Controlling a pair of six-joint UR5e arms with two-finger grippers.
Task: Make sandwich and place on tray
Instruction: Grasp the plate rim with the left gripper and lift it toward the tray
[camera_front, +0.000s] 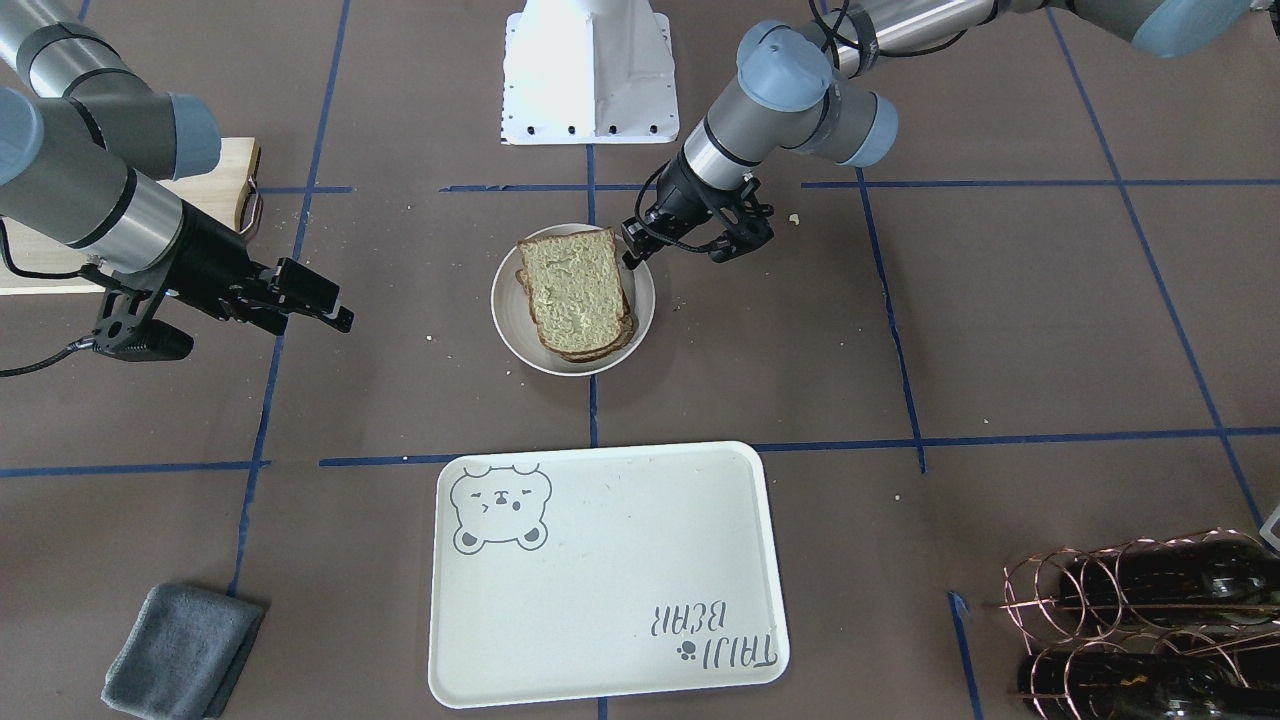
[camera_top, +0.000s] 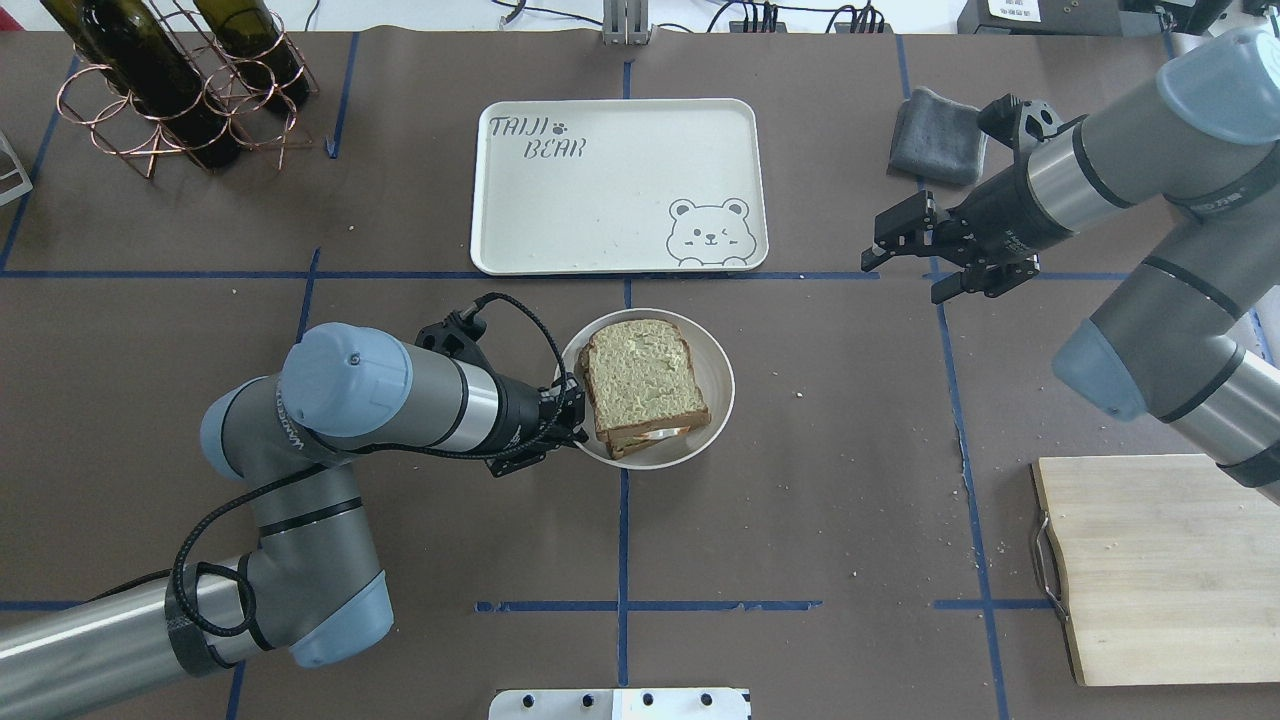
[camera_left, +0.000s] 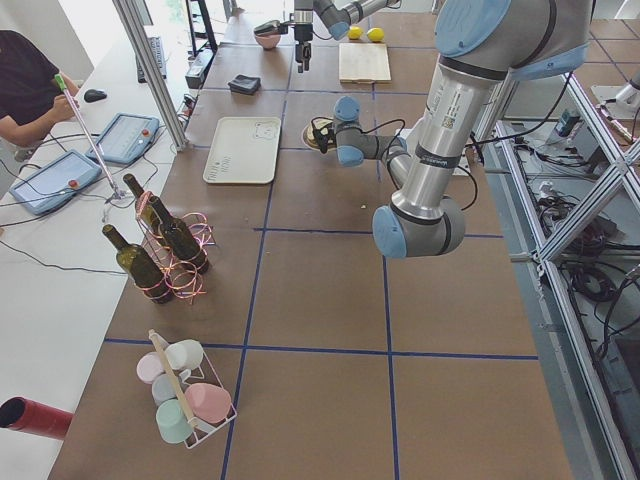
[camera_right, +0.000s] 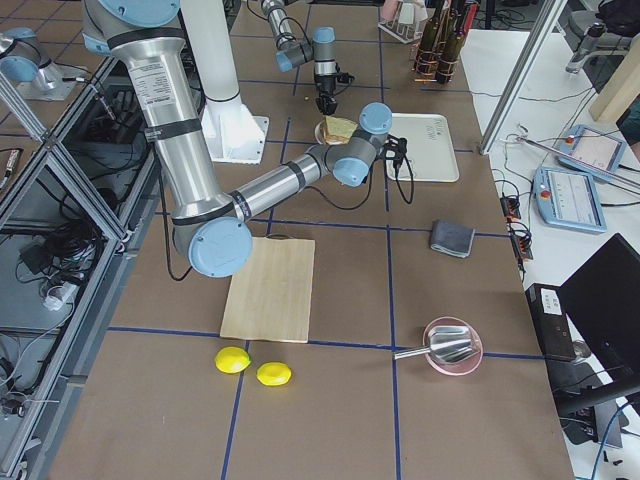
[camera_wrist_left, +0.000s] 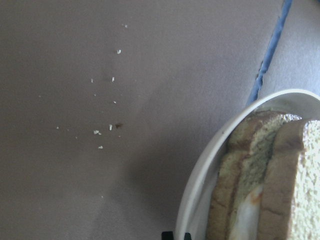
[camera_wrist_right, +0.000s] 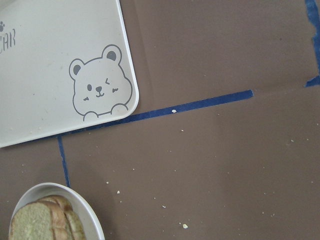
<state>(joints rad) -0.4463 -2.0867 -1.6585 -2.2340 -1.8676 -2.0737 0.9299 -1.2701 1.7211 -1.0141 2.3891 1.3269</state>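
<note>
— Looking from the robot's end, what's nearest?

— A cutting board (camera_top: 1160, 570) over by the right arm; it plays no part just now.

— And the sandwich (camera_top: 640, 380)?

— It's mid-table, stacked on a small round plate (camera_top: 720, 385); two slices, with a sliver of egg white showing at the near edge. I'd say the building is finished and the carrying is the step in hand.

— What's the left gripper (camera_top: 572, 410) doing?

— It's right at the plate's near rim. Its wrist view shows the jaws drawn close astride that rim, so it looks to be nipping the plate rather than the bread.

— And the right gripper (camera_top: 905, 265)?

— Further out and to the side, hanging over the table; its jaws are spread, with nothing between them.

— The tray (camera_top: 620, 190)?

— It's beyond the plate, just across the blue tape line, not touching it; nothing lies on it yet.

— So what next?

— My guess is the plate goes forward onto the tray, kept level. A hold on one side of the rim could let it tip; the top slice sits a little askew and might slide.
</note>
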